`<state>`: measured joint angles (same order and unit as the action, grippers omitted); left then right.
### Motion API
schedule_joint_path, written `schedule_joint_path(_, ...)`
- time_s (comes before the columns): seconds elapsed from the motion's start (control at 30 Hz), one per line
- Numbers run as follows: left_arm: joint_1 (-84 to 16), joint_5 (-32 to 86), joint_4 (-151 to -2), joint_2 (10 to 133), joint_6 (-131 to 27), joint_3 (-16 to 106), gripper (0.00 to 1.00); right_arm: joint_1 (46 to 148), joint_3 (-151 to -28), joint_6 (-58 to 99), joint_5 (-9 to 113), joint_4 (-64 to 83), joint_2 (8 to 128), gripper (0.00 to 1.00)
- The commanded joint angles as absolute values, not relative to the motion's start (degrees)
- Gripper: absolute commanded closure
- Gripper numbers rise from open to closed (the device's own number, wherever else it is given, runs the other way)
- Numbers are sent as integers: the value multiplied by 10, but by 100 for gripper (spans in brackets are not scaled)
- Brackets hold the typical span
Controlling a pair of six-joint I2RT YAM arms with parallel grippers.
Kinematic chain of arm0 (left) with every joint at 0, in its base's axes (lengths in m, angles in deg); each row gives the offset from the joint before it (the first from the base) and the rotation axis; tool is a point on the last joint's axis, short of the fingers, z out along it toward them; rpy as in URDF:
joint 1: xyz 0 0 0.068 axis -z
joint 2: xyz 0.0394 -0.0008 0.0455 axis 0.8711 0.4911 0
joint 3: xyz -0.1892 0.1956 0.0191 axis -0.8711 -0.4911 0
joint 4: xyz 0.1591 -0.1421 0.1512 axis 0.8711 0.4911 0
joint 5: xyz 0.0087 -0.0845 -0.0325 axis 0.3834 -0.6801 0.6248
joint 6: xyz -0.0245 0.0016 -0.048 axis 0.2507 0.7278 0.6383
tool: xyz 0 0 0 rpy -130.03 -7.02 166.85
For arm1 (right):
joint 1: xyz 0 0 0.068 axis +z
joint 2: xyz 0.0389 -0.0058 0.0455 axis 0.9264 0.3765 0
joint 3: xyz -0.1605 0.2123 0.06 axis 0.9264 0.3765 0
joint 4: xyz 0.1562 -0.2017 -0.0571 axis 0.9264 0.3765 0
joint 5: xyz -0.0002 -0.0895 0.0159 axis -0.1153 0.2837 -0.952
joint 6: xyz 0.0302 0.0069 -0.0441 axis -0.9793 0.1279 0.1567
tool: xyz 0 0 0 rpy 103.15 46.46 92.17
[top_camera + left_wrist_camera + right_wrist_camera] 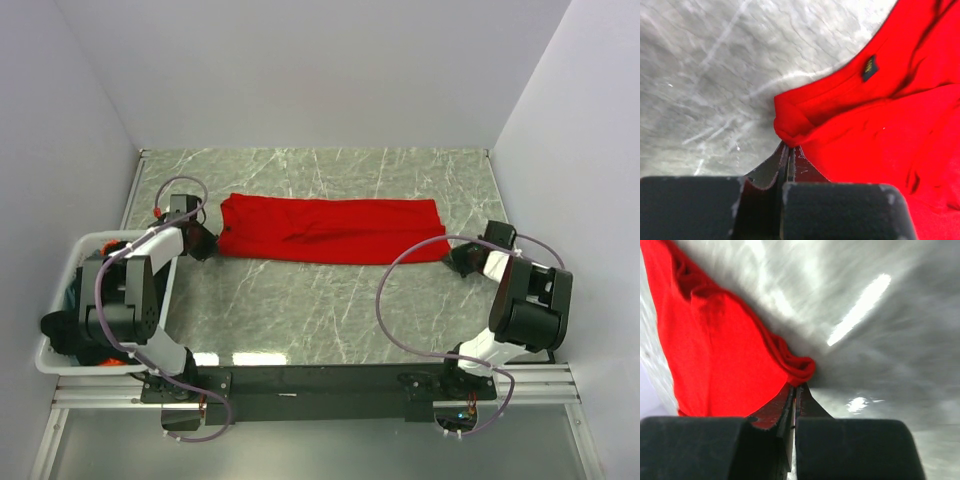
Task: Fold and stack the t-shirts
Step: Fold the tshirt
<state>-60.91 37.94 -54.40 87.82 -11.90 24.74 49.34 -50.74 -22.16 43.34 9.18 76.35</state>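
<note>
The plain red t-shirt [330, 230] lies stretched in a long band across the far middle of the marble table [320, 310]. My left gripper [207, 240] is shut on its left corner; the left wrist view shows the fingertips [788, 150] pinching a bunched red fold [790, 125], with a small dark neck label [869, 67] close by. My right gripper [458, 257] is shut on the shirt's right corner; the right wrist view shows a rolled red hem [800, 370] clamped between its jaws [796, 389]. Dark cloth lies in the basket [75, 290], partly hidden by the left arm.
A white slotted basket [88, 243] stands at the table's left edge beside the left arm. White walls close the table on the left, far and right sides. A black rail [320, 385] with both arm bases runs along the near edge.
</note>
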Motion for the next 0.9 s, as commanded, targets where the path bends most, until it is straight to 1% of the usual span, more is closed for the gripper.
schedule_joint_path(0.0,-630,357,-553,848,-124,213,99,440,-511,-203,467,116,735,100)
schedule_joint_path(0.1,-630,323,-569,842,-119,194,99,406,-508,-192,466,131,718,100)
schedule_joint_path(0.3,-630,304,-566,819,-95,147,99,380,-499,-169,489,177,704,100)
schedule_joint_path(0.47,-630,308,-552,780,-72,101,99,379,-478,-167,498,196,686,89)
schedule_joint_path(0.57,-630,321,-533,767,-71,85,98,379,-474,-162,512,218,668,87)
schedule_joint_path(0.67,-630,334,-514,754,-72,77,95,379,-475,-154,519,238,650,79)
schedule_joint_path(0.73,-630,336,-502,750,-74,74,92,379,-476,-152,522,247,634,71)
schedule_joint_path(0.77,-630,337,-498,744,-74,74,89,379,-477,-153,525,255,617,62)
schedule_joint_path(0.83,-630,336,-494,743,-77,71,85,379,-477,-156,527,262,596,52)
schedule_joint_path(0.87,-630,336,-494,743,-77,70,80,380,-476,-156,525,264,575,50)
